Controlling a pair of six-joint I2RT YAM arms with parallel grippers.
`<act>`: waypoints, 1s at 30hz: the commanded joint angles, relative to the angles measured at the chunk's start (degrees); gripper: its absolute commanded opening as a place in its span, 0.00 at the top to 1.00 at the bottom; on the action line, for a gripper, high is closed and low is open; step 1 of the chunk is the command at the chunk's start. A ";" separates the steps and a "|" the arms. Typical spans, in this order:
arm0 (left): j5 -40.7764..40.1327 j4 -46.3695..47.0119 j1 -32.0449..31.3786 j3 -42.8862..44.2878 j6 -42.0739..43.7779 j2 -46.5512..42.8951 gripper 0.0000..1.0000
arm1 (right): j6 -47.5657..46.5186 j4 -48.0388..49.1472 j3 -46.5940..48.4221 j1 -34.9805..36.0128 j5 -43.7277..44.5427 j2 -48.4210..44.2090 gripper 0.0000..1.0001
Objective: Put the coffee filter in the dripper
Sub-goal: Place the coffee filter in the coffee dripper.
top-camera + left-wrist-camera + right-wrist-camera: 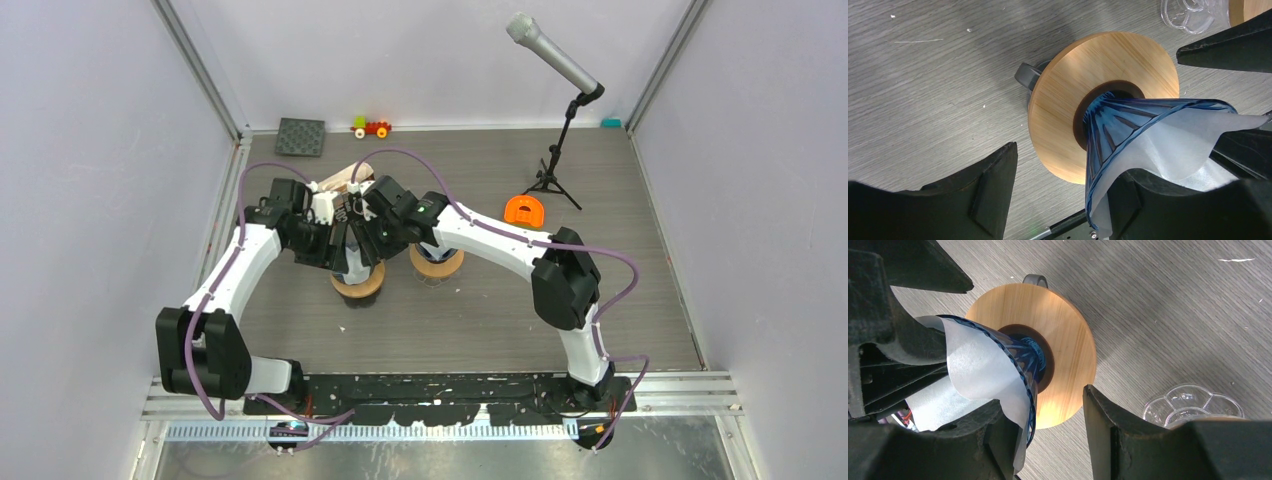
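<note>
While it is partly hidden in the top view, coffee filter [1173, 145] seen by both wrist cameras lining the blue dripper [1118, 120] — left end effector [1065, 170] and right end effector [1045, 400] spread, rim straddled.

Microphone stand [553, 178], toy [371, 127] on grey table [640, 300]

Blue ribbed glass dripper [1113, 125] sits in a round wooden collar [1068, 90], white paper filter [1173, 145] inside w/ its edge flopping past the rim. Left gripper [1068, 165] jaws spread apart, one finger just beside the rim. Grey handle [1025, 75] pokes out behind the collar.
</note>
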 commanded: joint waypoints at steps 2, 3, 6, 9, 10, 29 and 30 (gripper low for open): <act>-1.56 -1.04 0.59 0.89 1.55 -0.24 0.39 | -1.84 -1.40 1.32 -0.08 0.43 -0.59 0.48; -1.47 -1.37 0.62 1.16 1.63 -0.54 0.39 | -1.79 -1.39 1.52 -0.08 -0.40 -0.96 0.48; -1.46 -1.99 0.65 1.73 2.07 -1.56 0.38 | -1.80 -1.64 1.99 -0.29 -2.85 -2.14 0.47; -1.46 -2.53 0.65 2.02 2.27 -2.20 0.37 | -1.82 -1.66 2.31 -0.56 -5.08 -3.18 0.46; -1.46 -2.75 0.66 2.08 2.30 -2.28 0.37 | -1.84 -1.73 2.39 -0.64 -5.73 -3.46 0.46; -0.81 -5.96 0.73 4.85 3.00 -4.63 0.31 | -3.06 -2.91 3.01 -1.47 -9.19 -6.50 0.44; -0.65 -6.07 0.72 4.92 3.02 -4.74 0.31 | -3.06 -2.90 3.08 -1.56 -9.19 -6.53 0.44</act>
